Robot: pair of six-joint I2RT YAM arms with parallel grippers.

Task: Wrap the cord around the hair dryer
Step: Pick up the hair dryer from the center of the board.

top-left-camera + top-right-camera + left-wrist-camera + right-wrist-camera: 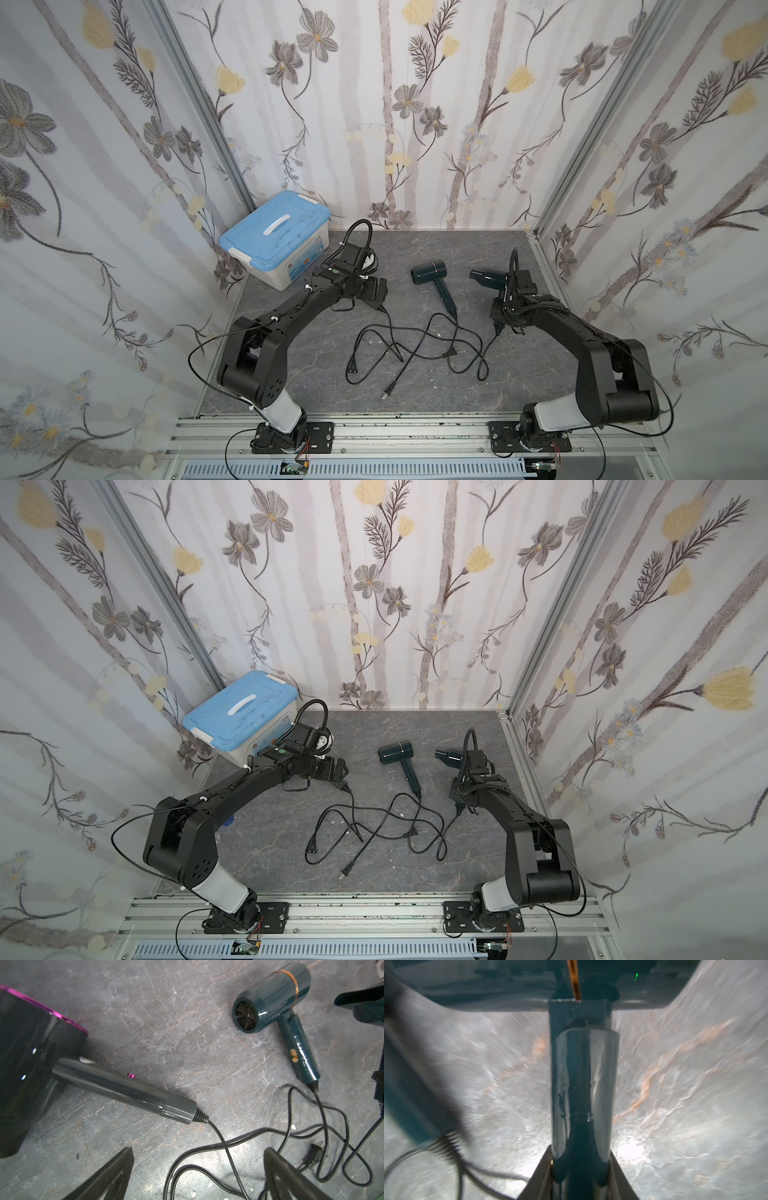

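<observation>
Nearest on the worktop (519,374): cords (415,345) sprawled in loose, crossing loops, plug (388,392) lying free. Judged barely begun: no turn wound round anything, all the wrapping left to do. Further in, left hand (198,1150) spread wide and empty, hovering over those loops just beside the black dryer (124,1086). Right hand (580,1152) closed on the handle of the hair dryer (484,277), with its cord trailing toward the tangle. Between the two hands, a teal dryer (430,272) lying untouched. Farthest back, a blue-lidded box (276,237).
</observation>
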